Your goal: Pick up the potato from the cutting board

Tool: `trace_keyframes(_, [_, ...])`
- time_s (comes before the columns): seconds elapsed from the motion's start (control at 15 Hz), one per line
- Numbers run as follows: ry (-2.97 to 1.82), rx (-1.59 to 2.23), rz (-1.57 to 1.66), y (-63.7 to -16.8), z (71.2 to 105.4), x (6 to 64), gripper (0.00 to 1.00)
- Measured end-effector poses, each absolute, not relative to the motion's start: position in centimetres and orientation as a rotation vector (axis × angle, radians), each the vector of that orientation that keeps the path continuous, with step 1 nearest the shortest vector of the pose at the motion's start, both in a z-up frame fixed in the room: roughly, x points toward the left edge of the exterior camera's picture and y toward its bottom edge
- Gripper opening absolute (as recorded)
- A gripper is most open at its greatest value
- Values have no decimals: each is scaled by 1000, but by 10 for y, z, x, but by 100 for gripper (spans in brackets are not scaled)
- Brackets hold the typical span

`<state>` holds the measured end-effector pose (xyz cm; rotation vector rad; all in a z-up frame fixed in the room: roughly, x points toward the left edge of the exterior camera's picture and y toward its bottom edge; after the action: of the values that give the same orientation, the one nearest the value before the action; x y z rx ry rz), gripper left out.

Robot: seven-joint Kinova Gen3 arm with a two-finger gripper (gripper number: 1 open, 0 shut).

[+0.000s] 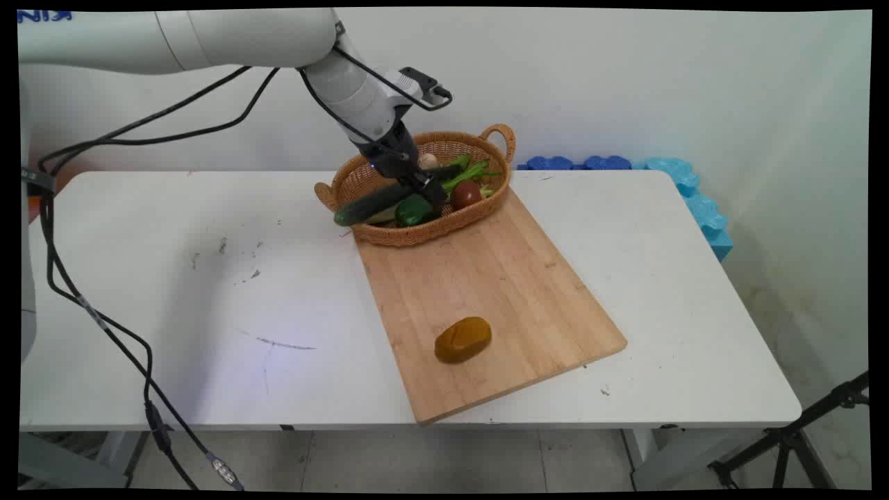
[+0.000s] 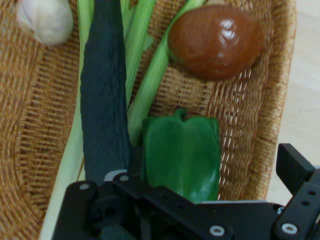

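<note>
Hand spread wide, 1 finger touching the cucumber.

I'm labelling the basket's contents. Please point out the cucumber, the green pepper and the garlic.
cucumber (image 2: 102, 100), hand view, mid-body.
green pepper (image 2: 182, 155), hand view, front face.
garlic (image 2: 46, 19), hand view, bulb's middle.

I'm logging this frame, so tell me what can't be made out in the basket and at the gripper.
- Gripper fingertips: main view too small; hand view, linkage hides them.
- Cucumber near end: hand view, behind the linkage.
- Green pepper bottom: same.
- Garlic: cut by the hand view's top edge.
- Basket floor: covered by vegetables.
</note>
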<state>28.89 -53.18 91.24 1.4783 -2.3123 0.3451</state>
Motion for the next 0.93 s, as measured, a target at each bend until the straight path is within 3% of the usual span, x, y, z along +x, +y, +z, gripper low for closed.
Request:
trace_keyframes(0.47, [-2254,1410,331,-527,949,273,100])
trace_keyframes(0.93, [-2186,1291,227,-472,1015,236,100])
